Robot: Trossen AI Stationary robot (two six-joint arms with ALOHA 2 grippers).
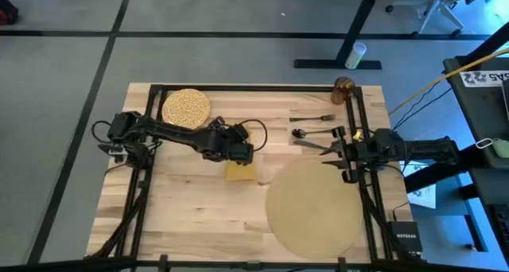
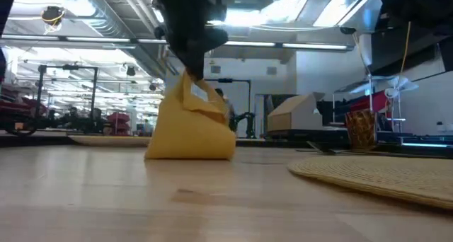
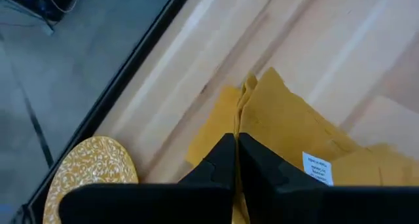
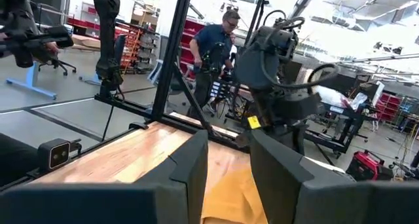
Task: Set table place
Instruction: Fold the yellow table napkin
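Note:
The mustard-yellow napkin (image 1: pixel 240 171) sits bunched near the table's middle, with my left gripper (image 1: pixel 238 154) shut on its top. In the low view the napkin (image 2: pixel 191 132) stands in a heap, its lower part on the wood. The speckled plate (image 1: pixel 185 107) lies at the far left. The round tan placemat (image 1: pixel 318 210) lies near the right front. Fork (image 1: pixel 315 117), spoon (image 1: pixel 306 133) and knife (image 1: pixel 312 145) lie beyond it, and the amber glass (image 1: pixel 343 89) stands at the far right. My right gripper (image 1: pixel 332 149) hovers open by the knife, nothing between its fingers (image 4: pixel 190 171). My left gripper pinches a raised fold of the napkin (image 3: pixel 243 122) between its two shut fingers (image 3: pixel 219 162). It comes from above, pointing down. The cloth hangs bunched and slack below the fingers, and its bottom edge (image 2: pixel 187 156) rests on the table.
Black metal rails (image 1: pixel 147 157) run along the table's left and right sides and its far edge. Bare wood lies at the near left. A person (image 4: pixel 213 47) stands in the room beyond the table, among racks and desks.

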